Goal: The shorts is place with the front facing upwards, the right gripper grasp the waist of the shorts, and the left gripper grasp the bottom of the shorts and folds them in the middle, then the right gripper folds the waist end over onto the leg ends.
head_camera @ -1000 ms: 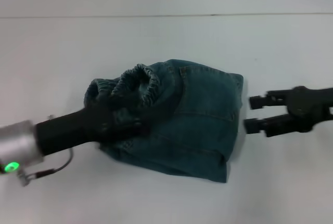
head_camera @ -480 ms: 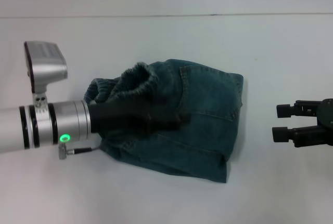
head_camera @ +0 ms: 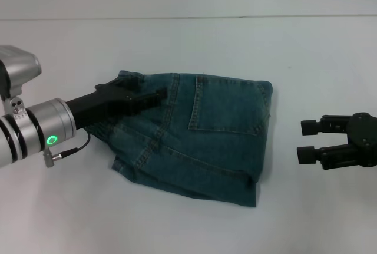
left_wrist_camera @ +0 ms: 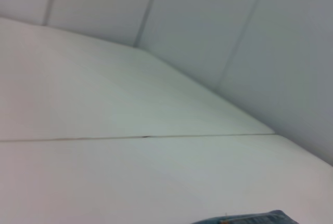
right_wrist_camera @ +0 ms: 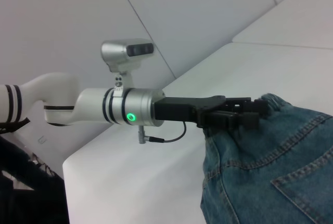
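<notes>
The shorts [head_camera: 218, 136] lie folded into a flat blue-green denim packet in the middle of the white table, with a back patch pocket [head_camera: 227, 104] facing up. My left gripper [head_camera: 154, 95] reaches in from the left and rests on the packet's far left corner. The right wrist view shows this left gripper [right_wrist_camera: 252, 114] touching the denim edge of the shorts [right_wrist_camera: 270, 172]. My right gripper [head_camera: 305, 141] hovers open to the right of the shorts, a short gap away and holding nothing. The left wrist view catches only a sliver of the shorts [left_wrist_camera: 250, 219].
The white table [head_camera: 188, 218] runs back past a seam [head_camera: 188, 17] to the pale wall. The left arm's silver wrist with a green light [head_camera: 50, 127] and its camera housing [head_camera: 17, 71] hang over the table's left side.
The bunched elastic waist that stood up under the left gripper now lies flat, and the packet shows a smooth top. The left arm drew back left. The right gripper shifted slightly.
</notes>
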You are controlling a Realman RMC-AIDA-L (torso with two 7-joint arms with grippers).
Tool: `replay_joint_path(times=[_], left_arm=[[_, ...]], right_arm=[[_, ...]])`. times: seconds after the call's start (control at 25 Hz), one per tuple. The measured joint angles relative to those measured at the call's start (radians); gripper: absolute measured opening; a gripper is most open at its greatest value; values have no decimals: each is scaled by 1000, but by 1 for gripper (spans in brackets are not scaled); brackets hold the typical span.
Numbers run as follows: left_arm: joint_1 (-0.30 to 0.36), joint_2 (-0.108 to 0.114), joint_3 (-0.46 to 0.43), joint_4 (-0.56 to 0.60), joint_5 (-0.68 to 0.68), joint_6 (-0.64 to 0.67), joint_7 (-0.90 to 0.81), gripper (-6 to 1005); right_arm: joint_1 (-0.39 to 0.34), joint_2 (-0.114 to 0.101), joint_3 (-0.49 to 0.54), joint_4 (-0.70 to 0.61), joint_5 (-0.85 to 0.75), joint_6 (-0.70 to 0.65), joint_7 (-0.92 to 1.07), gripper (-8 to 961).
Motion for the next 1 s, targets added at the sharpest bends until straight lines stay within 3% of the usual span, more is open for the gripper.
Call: replay_joint_path(times=[0.12, 0.44, 0.6, 0.72, 0.8, 1.0], left_arm=[[10, -1, -4, -7, -29, 12, 13, 949], [134, 17, -41, 134, -69, 314, -5, 949], [224, 35, -60, 229, -32, 413, -44, 948], [293, 35, -131, 297, 40, 493, -51, 947], [312, 34, -165, 311, 76, 525, -50, 947], [343, 30, -217, 324, 130, 572, -48, 946]], right_arm=[[7, 0, -2, 0, 0, -7, 1, 946], [23, 9, 17, 17, 12, 0, -4, 946], [33, 20, 48, 55, 21, 24, -43, 946], [28, 42, 68, 67, 22, 51, -111, 946], [22, 58, 82, 89, 22, 79, -174, 946], [40, 60, 82, 181, 21, 141, -273, 946]])
